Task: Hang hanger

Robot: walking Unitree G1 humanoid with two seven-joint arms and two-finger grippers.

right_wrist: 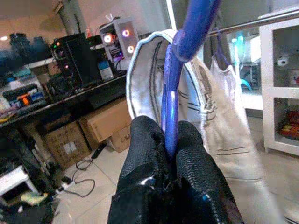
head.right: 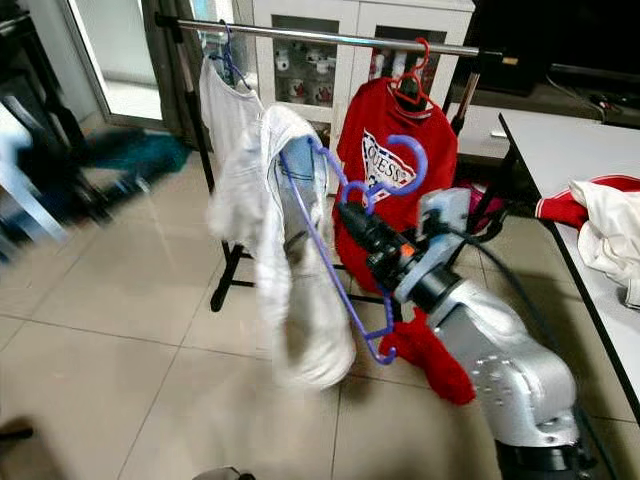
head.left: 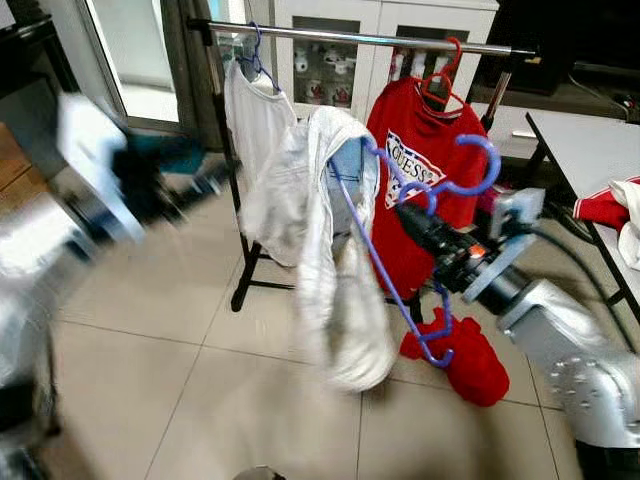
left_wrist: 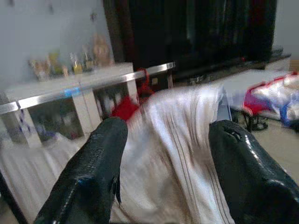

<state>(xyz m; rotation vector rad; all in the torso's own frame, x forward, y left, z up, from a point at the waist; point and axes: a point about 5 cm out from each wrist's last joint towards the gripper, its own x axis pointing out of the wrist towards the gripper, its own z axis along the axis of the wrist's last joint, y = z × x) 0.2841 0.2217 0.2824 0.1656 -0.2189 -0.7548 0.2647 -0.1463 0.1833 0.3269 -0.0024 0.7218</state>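
Our left gripper (left_wrist: 163, 172) is spread wide with nothing between its fingers, just before the white garment (head.left: 335, 250). At our 1 o'clock the right gripper (head.left: 415, 218) is clamped on the blue hanger (head.left: 440, 185), hook up, which carries that white garment draped toward 11 o'clock. Behind it stands the clothes rail (head.left: 360, 38), holding a white shirt (head.left: 255, 110) at left and a red GUESS T-shirt (head.left: 425, 150) at right; bare rail lies between them. Red cloth (head.left: 470, 360) lies on the tiled floor (head.left: 150, 300). At 3 o'clock a table (head.left: 580, 140) edge crowds us.
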